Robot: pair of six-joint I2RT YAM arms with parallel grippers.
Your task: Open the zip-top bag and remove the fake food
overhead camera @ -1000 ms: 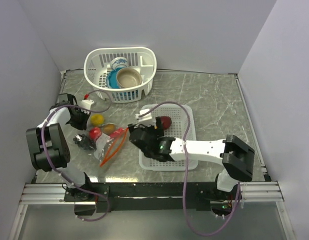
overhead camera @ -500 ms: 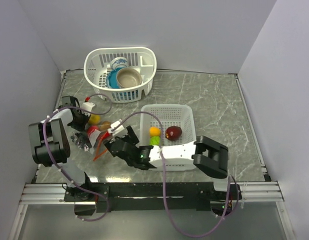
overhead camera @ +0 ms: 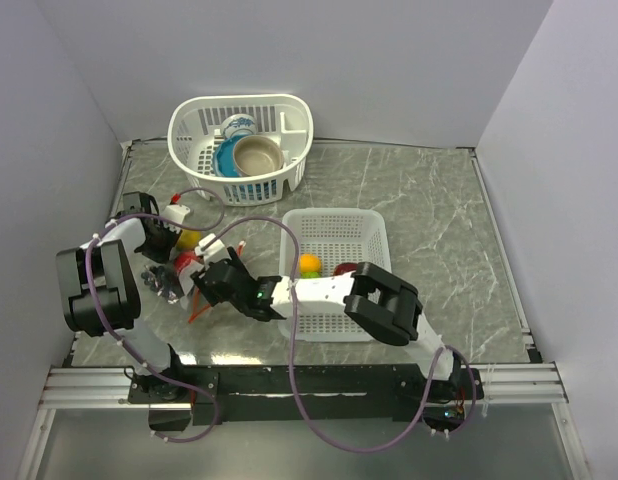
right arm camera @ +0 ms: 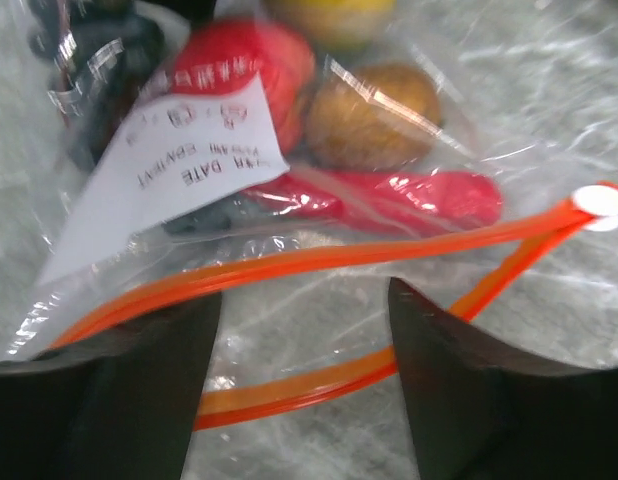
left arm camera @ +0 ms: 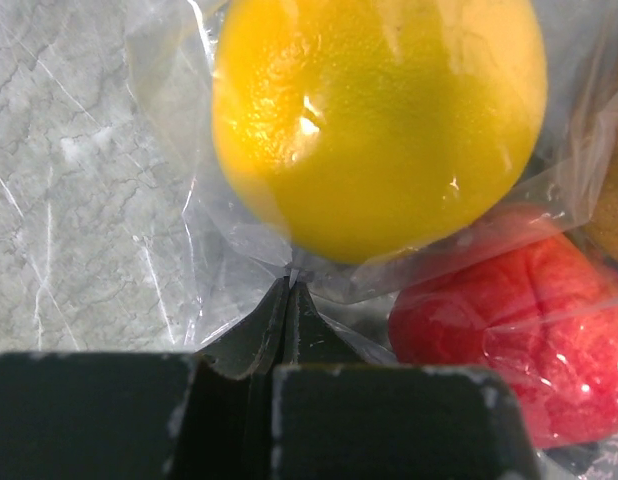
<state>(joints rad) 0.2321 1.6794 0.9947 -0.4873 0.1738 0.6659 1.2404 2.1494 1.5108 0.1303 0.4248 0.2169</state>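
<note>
left claw [left arm camera: 289, 298] clamped on zip-top bag [left arm camera: 169, 200] film just under yellow fruit [left arm camera: 379, 120]; red fruit [left arm camera: 499, 335] lower right, inside bag.

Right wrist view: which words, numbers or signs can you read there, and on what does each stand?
"DATE": on the white label of the zip-top bag.
The label's other lines: too blurred to read.
Top and left wrist views: no readable text.

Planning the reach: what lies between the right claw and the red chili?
The orange zip strip of the zip-top bag, seen in the right wrist view.
</note>
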